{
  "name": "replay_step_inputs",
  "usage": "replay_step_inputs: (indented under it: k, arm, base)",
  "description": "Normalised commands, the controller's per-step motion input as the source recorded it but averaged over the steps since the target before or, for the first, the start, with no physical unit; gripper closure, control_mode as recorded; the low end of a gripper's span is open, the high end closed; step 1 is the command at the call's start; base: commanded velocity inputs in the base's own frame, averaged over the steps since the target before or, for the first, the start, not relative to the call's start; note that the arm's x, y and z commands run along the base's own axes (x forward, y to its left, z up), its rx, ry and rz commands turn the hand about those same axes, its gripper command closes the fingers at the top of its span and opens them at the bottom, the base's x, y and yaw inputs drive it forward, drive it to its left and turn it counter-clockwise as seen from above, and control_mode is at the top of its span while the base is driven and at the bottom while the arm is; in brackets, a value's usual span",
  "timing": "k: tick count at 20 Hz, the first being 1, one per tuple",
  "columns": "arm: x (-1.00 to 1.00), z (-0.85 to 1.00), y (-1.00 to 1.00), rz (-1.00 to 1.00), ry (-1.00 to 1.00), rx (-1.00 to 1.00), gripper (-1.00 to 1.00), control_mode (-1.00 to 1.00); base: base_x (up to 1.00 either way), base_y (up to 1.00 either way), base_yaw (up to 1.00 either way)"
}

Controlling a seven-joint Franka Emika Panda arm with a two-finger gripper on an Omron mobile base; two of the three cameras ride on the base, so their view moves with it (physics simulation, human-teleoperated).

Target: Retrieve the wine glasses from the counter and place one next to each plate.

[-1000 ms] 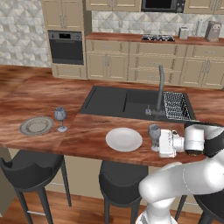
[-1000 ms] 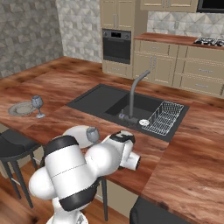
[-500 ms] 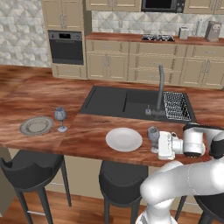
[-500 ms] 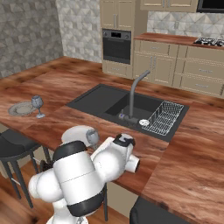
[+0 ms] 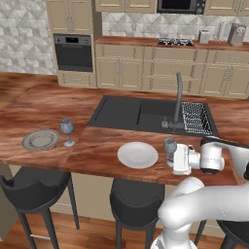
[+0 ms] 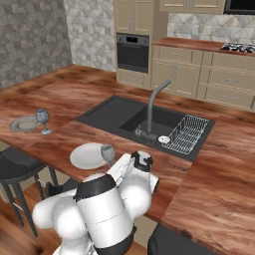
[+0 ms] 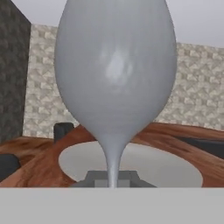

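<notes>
My gripper (image 5: 171,161) is shut on the thin stem of a blue-grey wine glass (image 5: 169,145), held upright just right of the white plate (image 5: 137,155) on the wood counter (image 5: 97,148). In the hand view the wine glass bowl (image 7: 116,65) looms close, its stem running down between my gripper (image 7: 113,178), with the white plate (image 7: 148,164) behind; the foot is hidden. A second wine glass (image 5: 67,130) stands next to the grey plate (image 5: 40,139) at the left. From the right, the held wine glass (image 6: 107,152) rises beside the white plate (image 6: 85,156).
A dark sink (image 5: 141,113) with a tall faucet (image 5: 178,99) and a wire dish rack (image 5: 197,116) lies behind the plates. Black stools (image 5: 31,182) stand under the counter's front edge. Oven and cabinets line the far wall.
The arm's elbow has shifted a little. The held glass has hardly moved and stays beside the white plate.
</notes>
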Motion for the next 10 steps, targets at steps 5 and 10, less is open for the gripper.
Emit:
replay_step_inputs:
  k: [5,10]
  arm:
    - [0.18,-0.31,0.0,0.0,0.0,0.0,1.0,-1.0]
    - [0.06,-0.49,0.0,0.0,0.0,0.02,1.0,-1.0]
  base:
    - [0.0,0.0,0.0]
    - [0.0,0.0,0.0]
